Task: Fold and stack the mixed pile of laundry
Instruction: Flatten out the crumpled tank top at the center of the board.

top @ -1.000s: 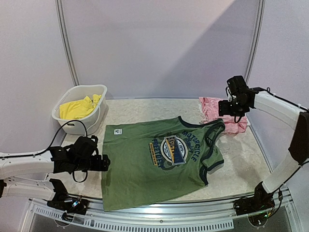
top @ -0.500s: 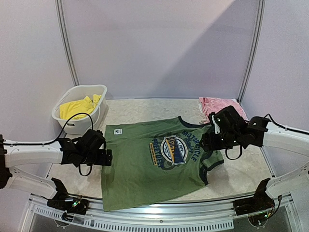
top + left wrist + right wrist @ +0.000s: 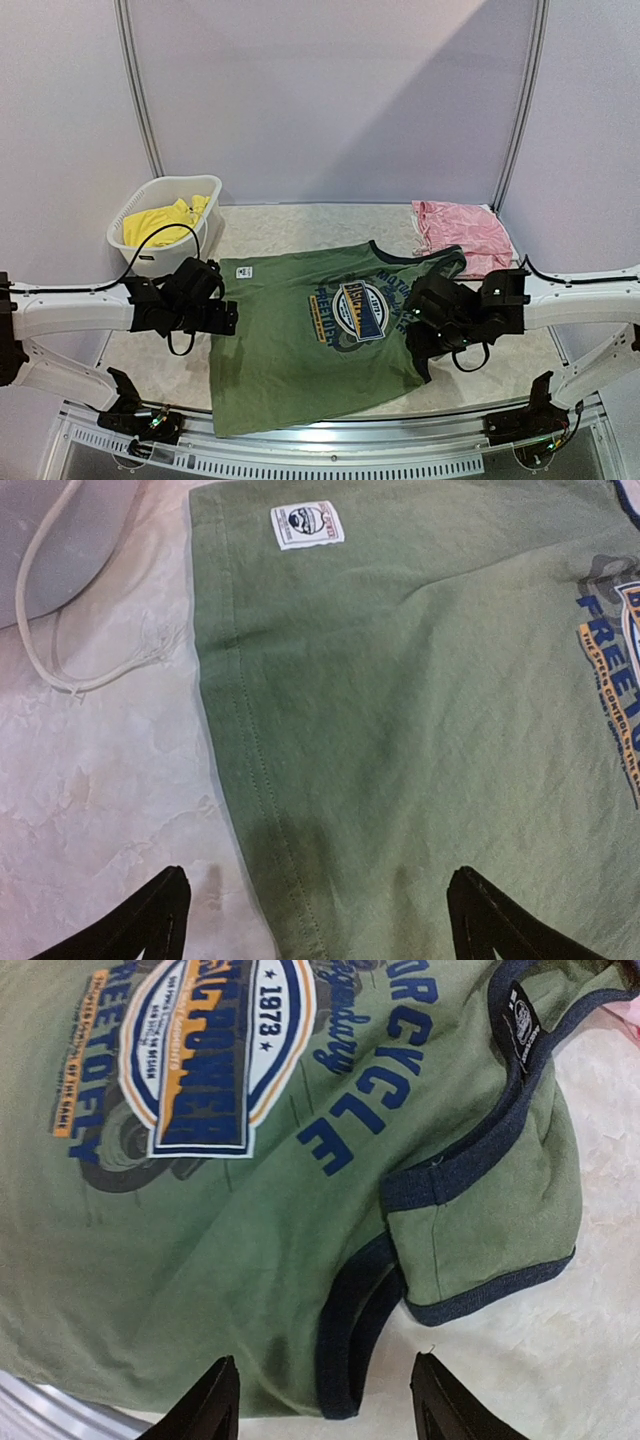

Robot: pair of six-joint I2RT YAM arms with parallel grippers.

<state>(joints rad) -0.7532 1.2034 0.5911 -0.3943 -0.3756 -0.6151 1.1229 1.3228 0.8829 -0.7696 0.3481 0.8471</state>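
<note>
Centre of top view: olive-green tank top (image 3: pixel 290 350) flat on table (image 3: pixel 290 230), graphic up. Pink garment (image 3: pixel 462 235) upper right. Yellow shorts (image 3: pixel 160 222) in basket (image 3: pixel 190 180) upper left. Left gripper (image 3: pixel 320 920) spread, straddling left hem. Right gripper (image 3: pixel 325 1400) spread over armhole trim.

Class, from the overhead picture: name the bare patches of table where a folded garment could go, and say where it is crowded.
Bare table lies at the back, between the white basket and the pink garment, beyond the green tank top. A smaller patch lies right of it, under the right arm. The top fills the middle.
</note>
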